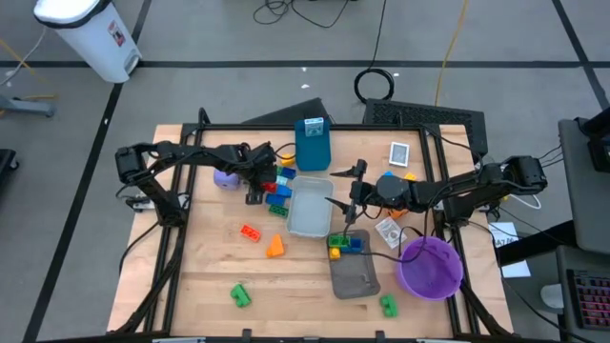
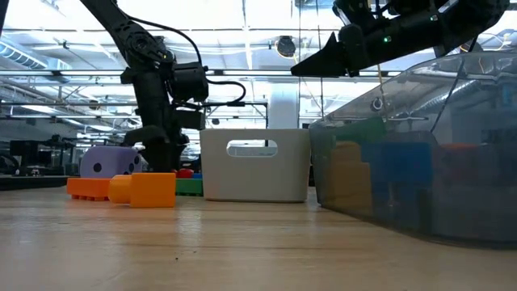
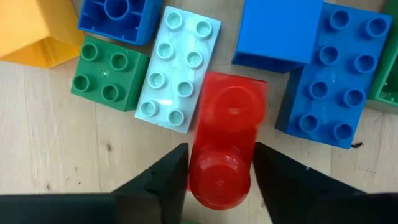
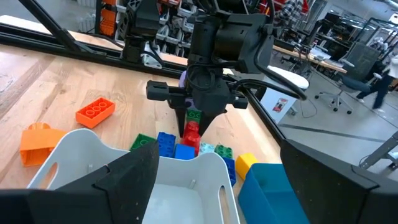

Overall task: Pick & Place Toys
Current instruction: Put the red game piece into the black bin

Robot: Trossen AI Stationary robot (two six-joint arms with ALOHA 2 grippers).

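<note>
Red brick [image 3: 225, 140] is being gripped by left tool [image 3: 219, 171]; lift toward light grey tray [image 1: 307, 205] judged next. Right tool [image 1: 345, 191] is held open above tray.

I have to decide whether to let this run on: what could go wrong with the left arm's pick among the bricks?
The left gripper straddles a red plastic brick packed beside a pale blue studded brick and a dark blue studded brick.
1. Lifting may drag those neighbours.
2. Only the brick's end lies between the fingers, so it could tilt out.
</note>
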